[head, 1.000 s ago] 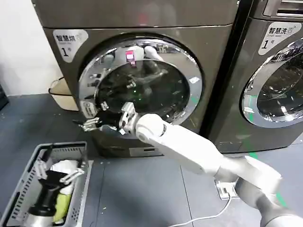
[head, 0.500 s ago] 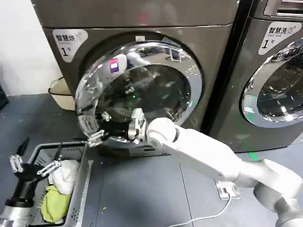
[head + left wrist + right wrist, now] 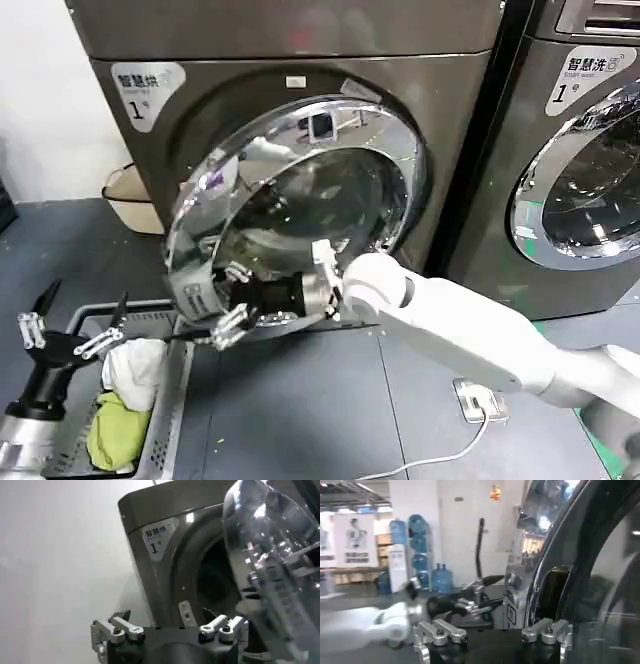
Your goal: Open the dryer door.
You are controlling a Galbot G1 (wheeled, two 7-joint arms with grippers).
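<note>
Right gripper at round chrome-rimmed door (ajar)

dryer door: glossy chrome rim, dark glass.

Right claw spread wide beside chrome door rim

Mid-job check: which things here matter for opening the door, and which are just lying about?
Job: dryer, door ajar, right end effector at its lower edge.

Lying about: basket with clothes, second machine, cable, left end effector idle above the basket.
</note>
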